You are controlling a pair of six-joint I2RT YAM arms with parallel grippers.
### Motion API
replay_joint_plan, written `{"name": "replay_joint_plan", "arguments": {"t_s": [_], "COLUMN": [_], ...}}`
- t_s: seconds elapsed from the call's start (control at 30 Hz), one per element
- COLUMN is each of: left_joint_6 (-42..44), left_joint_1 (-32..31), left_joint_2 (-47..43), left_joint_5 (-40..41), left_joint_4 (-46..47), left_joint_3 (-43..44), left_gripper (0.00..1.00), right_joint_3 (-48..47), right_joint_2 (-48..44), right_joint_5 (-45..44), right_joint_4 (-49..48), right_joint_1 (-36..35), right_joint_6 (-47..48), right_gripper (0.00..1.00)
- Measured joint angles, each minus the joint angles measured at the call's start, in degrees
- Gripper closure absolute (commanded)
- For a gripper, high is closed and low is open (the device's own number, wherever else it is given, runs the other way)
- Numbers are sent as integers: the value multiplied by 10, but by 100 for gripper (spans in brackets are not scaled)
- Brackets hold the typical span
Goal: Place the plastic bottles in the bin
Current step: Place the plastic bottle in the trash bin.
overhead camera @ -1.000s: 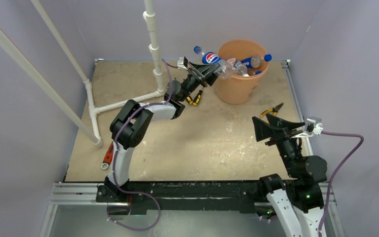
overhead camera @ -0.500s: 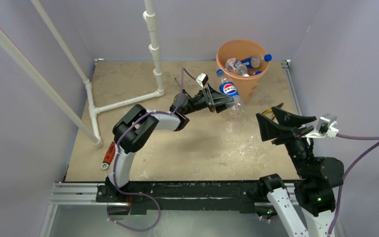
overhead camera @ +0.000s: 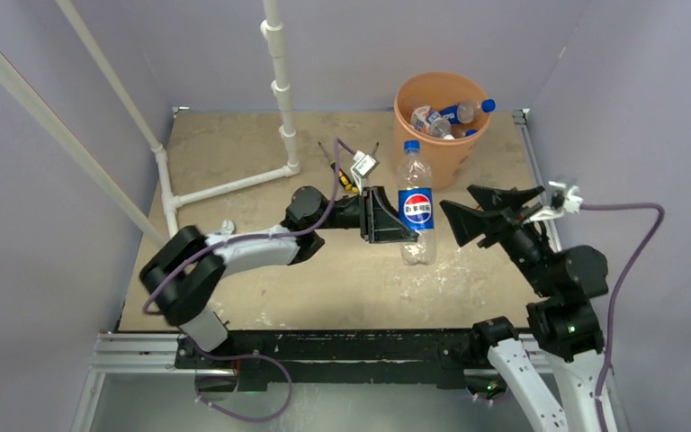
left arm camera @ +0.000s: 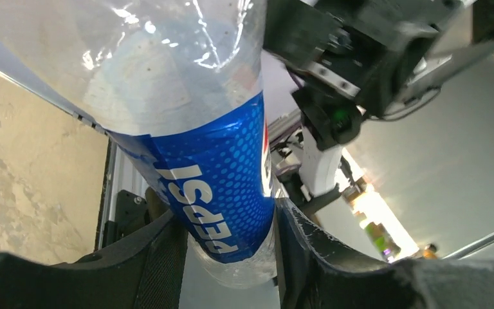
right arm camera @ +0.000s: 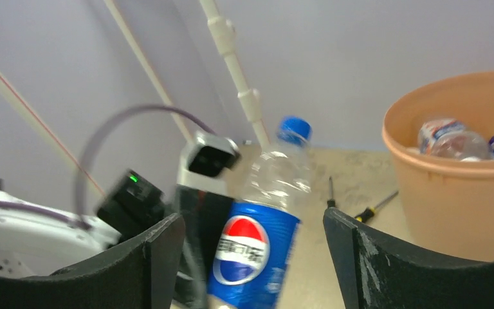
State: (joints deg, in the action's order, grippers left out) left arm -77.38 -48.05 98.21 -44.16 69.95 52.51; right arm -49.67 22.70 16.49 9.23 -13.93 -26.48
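light: even, soft; shadows: faint; right wrist view: blurred; glare: bottle [left arm camera: 167, 58]

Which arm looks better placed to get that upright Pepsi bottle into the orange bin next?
Probably the right. The right gripper is open and faces the Pepsi bottle, and the orange bin stands on its side of the table. The left gripper holds the bottle upright mid-table, short of the bin.

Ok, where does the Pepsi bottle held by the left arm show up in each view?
Top external: Pepsi bottle centre-right, clamped in the left gripper, cap end toward the orange bin.
Left wrist: fills upper left to centre, blue label between the jaws.
Right wrist: lower centre, blue cap up, left of the bin.
Shared landmark: the blue label, seen in all three.
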Motion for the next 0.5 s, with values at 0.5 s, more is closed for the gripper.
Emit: {"name": "replay_joint_plan", "arguments": {"t_s": [0.5], "left_joint_6": [572], "left_joint_1": [-109], "left_joint_2": [-364], "left_joint_5": [258], "left_joint_4": [-698], "left_joint_3": [5], "left_gripper": [100], "right_joint_3": [-56], "right_joint_2": [52], "right_joint_5": [192], "right_joint_4": [0], "right_joint_1": [-3], "right_joint_6": [-30], "right_gripper": [5]}}
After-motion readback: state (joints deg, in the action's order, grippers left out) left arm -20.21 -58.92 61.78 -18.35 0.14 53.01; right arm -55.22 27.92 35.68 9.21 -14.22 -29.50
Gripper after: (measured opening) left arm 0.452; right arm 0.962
